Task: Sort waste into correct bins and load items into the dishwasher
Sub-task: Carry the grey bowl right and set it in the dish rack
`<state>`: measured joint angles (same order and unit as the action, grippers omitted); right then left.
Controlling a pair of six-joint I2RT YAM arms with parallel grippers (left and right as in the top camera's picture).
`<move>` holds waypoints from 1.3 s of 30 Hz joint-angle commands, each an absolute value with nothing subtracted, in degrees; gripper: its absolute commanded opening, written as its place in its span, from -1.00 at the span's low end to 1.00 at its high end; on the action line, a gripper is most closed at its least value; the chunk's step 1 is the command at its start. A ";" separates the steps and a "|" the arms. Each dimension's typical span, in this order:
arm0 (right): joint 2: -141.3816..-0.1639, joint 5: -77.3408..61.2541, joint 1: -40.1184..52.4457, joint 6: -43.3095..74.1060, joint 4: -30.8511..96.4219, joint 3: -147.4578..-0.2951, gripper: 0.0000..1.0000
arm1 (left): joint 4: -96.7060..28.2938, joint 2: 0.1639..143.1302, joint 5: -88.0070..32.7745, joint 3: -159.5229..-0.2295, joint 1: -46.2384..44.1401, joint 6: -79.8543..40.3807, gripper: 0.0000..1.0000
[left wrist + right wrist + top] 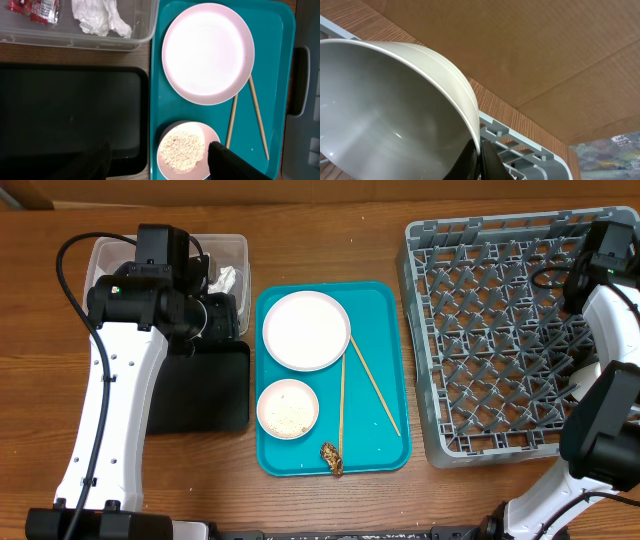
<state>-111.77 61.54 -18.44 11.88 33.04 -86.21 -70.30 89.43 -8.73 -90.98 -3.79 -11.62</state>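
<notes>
The left gripper (159, 160) hangs with fingers wide and empty between the black tray (70, 115) and the rice dish (182, 147) on the teal tray (280, 75), while the right gripper (479, 162) pinches the rim of the bowl (385, 115) at the far right corner of the rack (480, 300).
</notes>
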 commanded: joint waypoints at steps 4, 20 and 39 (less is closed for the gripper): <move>-111.59 68.60 -18.83 12.23 31.70 -86.08 -0.92 | -70.19 89.91 -8.58 -91.64 -4.16 -11.81 0.29; -112.31 62.81 -18.83 16.64 35.92 -85.45 -0.92 | -70.00 89.91 -8.58 -91.64 -4.16 -11.81 0.30; -110.91 59.00 -14.50 21.50 43.18 -85.58 -0.84 | -70.02 89.91 -8.58 -91.64 -4.16 -11.81 0.30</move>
<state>-111.94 61.54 -16.45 21.19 42.78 -85.76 -70.24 89.43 -8.73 -90.98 -3.79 -11.62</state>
